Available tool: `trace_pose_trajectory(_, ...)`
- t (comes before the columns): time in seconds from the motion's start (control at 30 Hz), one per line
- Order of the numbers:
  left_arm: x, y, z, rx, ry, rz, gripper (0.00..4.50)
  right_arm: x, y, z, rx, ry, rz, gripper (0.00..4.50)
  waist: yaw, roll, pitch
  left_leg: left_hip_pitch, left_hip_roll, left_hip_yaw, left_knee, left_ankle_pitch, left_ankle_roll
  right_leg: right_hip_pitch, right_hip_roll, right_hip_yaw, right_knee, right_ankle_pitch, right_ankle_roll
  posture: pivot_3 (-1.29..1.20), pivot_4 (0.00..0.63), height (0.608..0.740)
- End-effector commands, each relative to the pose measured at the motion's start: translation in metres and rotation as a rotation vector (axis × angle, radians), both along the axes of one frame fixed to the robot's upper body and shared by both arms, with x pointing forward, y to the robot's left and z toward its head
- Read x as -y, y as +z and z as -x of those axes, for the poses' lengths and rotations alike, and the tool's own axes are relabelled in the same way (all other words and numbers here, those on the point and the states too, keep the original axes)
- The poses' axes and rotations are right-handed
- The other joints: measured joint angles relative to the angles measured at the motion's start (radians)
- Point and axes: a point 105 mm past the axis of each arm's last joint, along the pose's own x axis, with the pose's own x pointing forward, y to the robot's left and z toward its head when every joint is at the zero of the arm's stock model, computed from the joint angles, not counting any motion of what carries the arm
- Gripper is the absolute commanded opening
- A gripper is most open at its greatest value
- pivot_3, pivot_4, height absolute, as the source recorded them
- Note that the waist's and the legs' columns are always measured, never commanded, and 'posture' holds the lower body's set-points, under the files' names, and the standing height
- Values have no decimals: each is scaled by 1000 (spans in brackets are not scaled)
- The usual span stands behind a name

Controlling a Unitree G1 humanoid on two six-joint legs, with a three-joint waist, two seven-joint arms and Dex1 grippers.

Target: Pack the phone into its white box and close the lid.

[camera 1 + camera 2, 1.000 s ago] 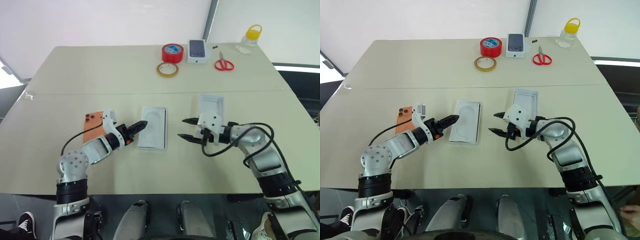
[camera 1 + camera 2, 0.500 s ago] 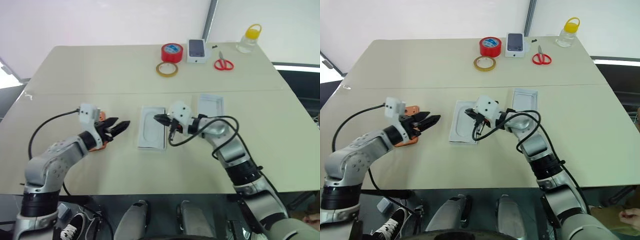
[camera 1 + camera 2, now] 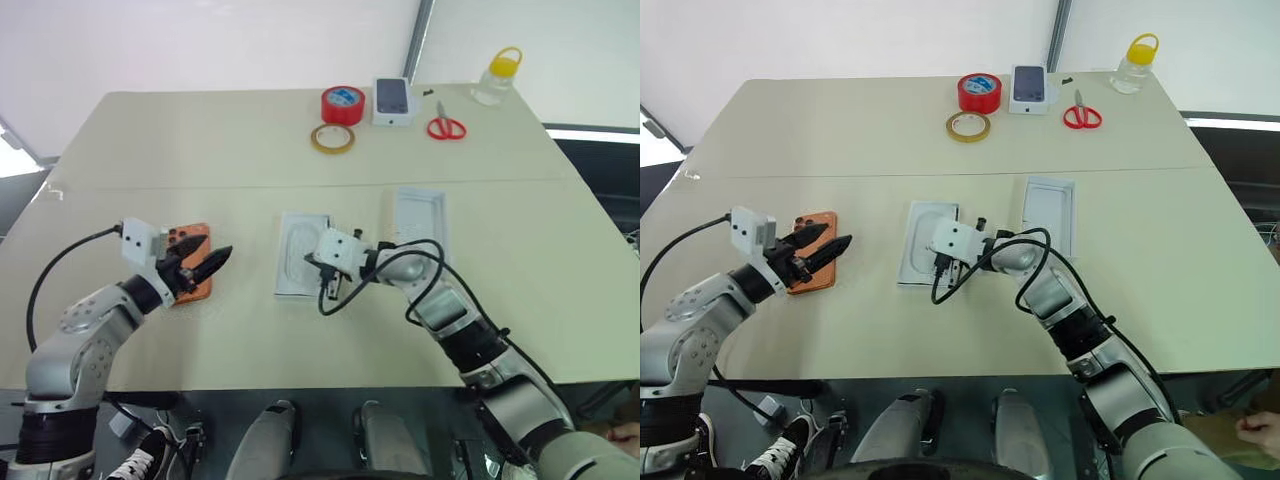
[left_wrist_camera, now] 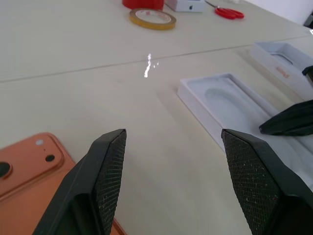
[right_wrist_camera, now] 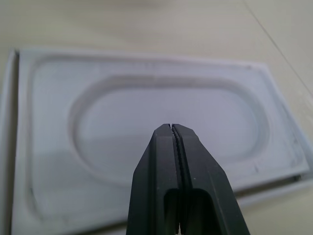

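Observation:
The orange phone (image 3: 189, 270) lies back up at the table's left, its lenses (image 4: 45, 151) toward the far end. My left gripper (image 3: 218, 257) hovers open over the phone's right edge, fingers (image 4: 110, 161) wide apart and empty. In the middle sits the white box (image 3: 283, 262), its floor covered by a white card with an oval outline (image 5: 166, 112). My right gripper (image 5: 171, 128) is shut, empty, its tips just above that card; it also shows in the head view (image 3: 940, 266). The lid (image 3: 420, 214) lies open side up to the right of the box.
Along the far edge stand a red tape roll (image 3: 344, 104), a tan tape ring (image 3: 333, 139), a small carton with a phone picture (image 3: 395, 101), red scissors (image 3: 447, 128) and a yellow-capped bottle (image 3: 497, 78). A black cable (image 3: 425, 262) loops beside the right wrist.
My right gripper has shut and swung left from beside the lid to over the box's card. My left gripper has drawn back left from the box and rolled, now over the phone.

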Motion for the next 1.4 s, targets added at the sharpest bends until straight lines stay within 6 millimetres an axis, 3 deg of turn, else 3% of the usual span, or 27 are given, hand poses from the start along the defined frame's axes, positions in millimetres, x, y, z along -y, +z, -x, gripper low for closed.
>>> trace_pose_trajectory(0.03, -6, 10, 1, 45, 13, -8, 3270, -1, 10, 4, 30, 36, 4, 31, 1, 0, 0, 0, 0, 0, -1, 0, 0, 0, 0, 0, 0, 0, 0, 0, 150, 740)
trace_pose_trajectory(0.2, -5, 12, -1, 47, 19, 19, 3270, 4, 9, 6, 39, 54, 35, 31, 2, 0, 0, 0, 1, 0, -1, 0, 0, 0, 0, 0, 0, 1, -1, 0, 150, 740)
trace_pose_trajectory(0.43, -3, 11, -2, 44, 20, 16, 3270, -16, 35, 9, 62, 76, -26, 31, -1, 0, 0, 0, 1, 0, -2, 0, 0, 0, 1, 0, 0, 1, -1, 0, 150, 740)
trace_pose_trajectory(0.7, -4, 10, -1, 43, 29, 26, 3270, -23, 43, 9, 91, 91, -21, 31, 1, 0, 0, 0, 1, 0, -2, 0, 0, 0, 1, 0, 0, 1, -1, 0, 150, 740)
trace_pose_trajectory(0.87, -4, 9, -1, 42, 38, 20, 3270, -37, 20, 9, 63, 81, 0, 31, -3, 0, 0, 0, 1, 0, -2, 0, 0, -1, 1, 0, 0, 1, -1, 0, 150, 740)
trace_pose_trajectory(1.07, -10, 9, -2, 24, 67, 31, 3270, -31, -2, 8, 62, 77, 101, 31, 2, 0, 0, 0, 0, 0, -2, 1, -1, -2, 1, 0, 0, 1, -1, 0, 150, 740)
trace_pose_trajectory(1.23, -32, 4, -2, -103, 143, 143, 3270, -37, 33, -6, 122, 34, -25, 31, -6, 0, 0, 0, 1, -1, -2, 1, 0, -1, 1, 0, 1, 1, -1, 0, 150, 740)
trace_pose_trajectory(1.4, -76, 12, -3, -137, 265, 229, 3270, -61, 66, -17, 183, 32, -147, 31, -23, 0, 0, 0, 2, -1, -2, 1, -2, -2, 3, 0, 2, 1, -2, 0, 150, 740)
